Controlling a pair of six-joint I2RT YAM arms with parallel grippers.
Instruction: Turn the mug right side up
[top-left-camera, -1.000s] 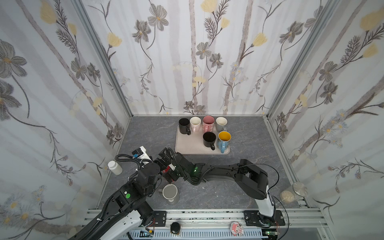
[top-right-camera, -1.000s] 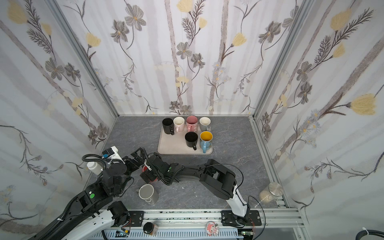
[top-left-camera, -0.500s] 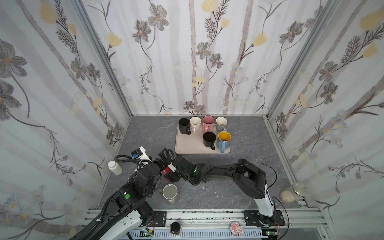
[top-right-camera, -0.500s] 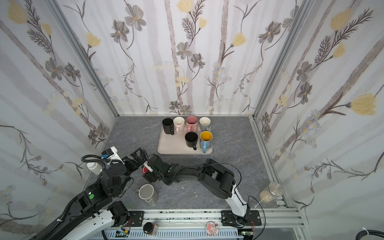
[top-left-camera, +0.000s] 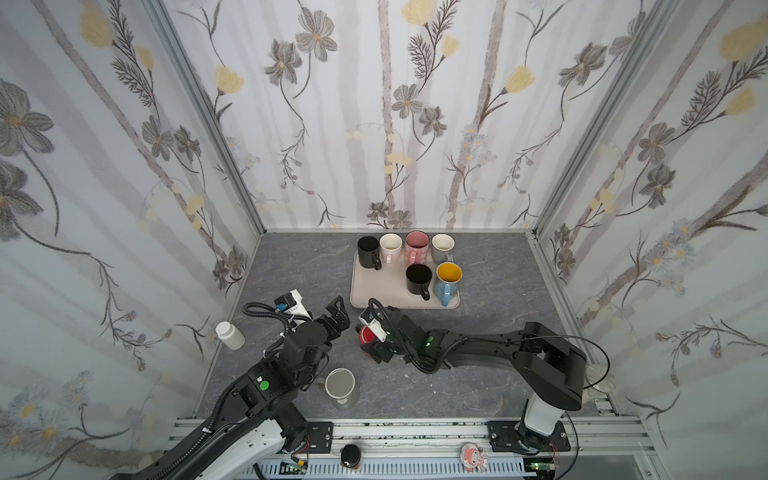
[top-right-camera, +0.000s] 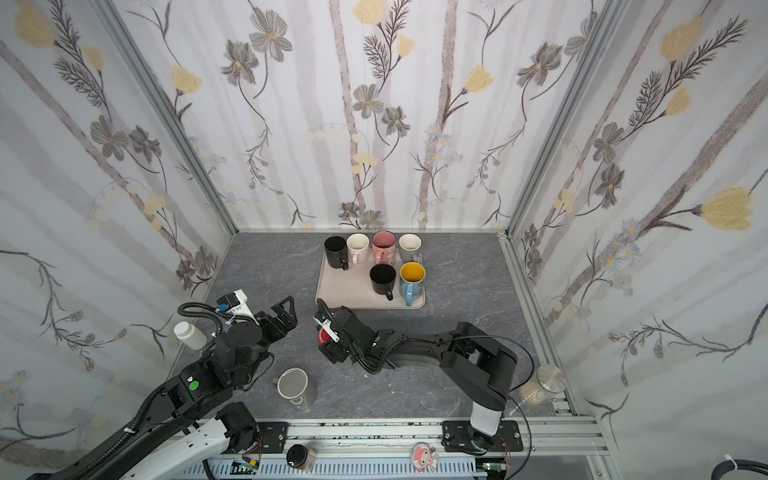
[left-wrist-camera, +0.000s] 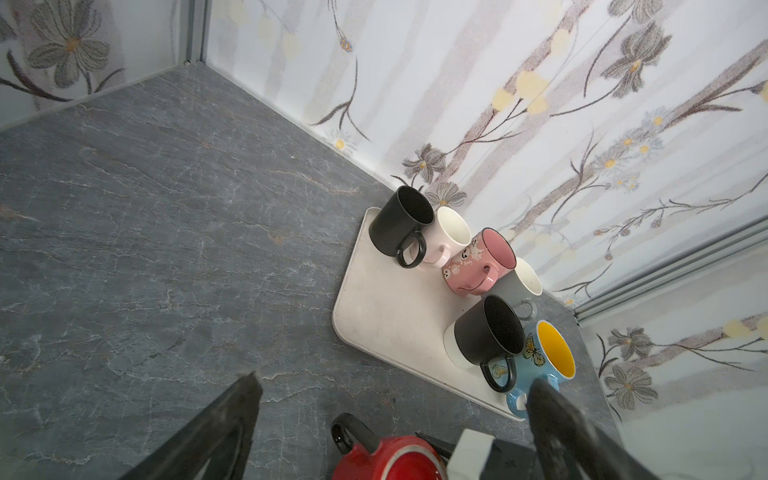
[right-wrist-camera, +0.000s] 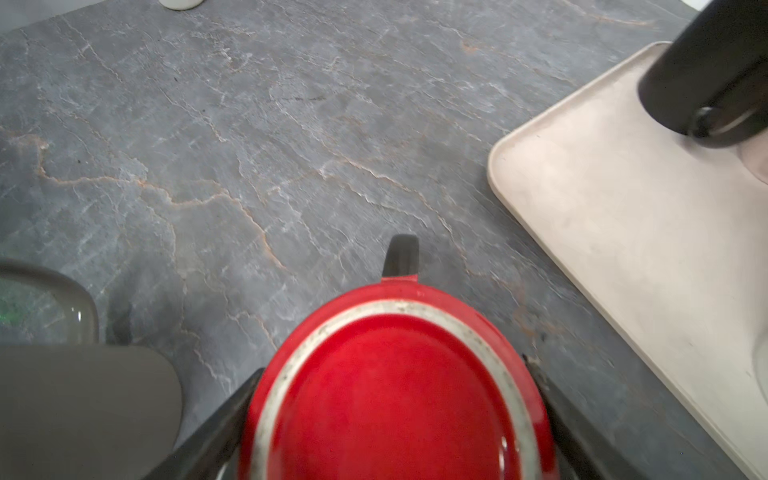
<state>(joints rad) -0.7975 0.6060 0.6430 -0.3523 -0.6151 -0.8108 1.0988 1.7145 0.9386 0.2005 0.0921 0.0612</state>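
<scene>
The red mug (top-left-camera: 365, 335) (top-right-camera: 323, 336) with a black handle (right-wrist-camera: 401, 253) is near the middle of the table with its white-ringed base turned upward. My right gripper (top-left-camera: 368, 337) (right-wrist-camera: 395, 419) is shut on the mug's body, one finger against each side. In the right wrist view the mug's base (right-wrist-camera: 395, 395) fills the space between the fingers. My left gripper (top-left-camera: 337, 315) (left-wrist-camera: 392, 386) stands open just left of the mug and holds nothing. The left wrist view shows the mug (left-wrist-camera: 386, 457) below the open fingers.
A beige tray (top-left-camera: 374, 293) with several upright mugs lies behind the red mug. An upright grey mug (top-left-camera: 340, 386) stands near the front edge. A white bottle (top-left-camera: 230, 336) is by the left wall and a glass jar (top-left-camera: 598, 376) at the front right.
My right gripper has closed on the red mug and moved to the right with it, away from the left gripper. The left gripper has stayed open and nearly still.
</scene>
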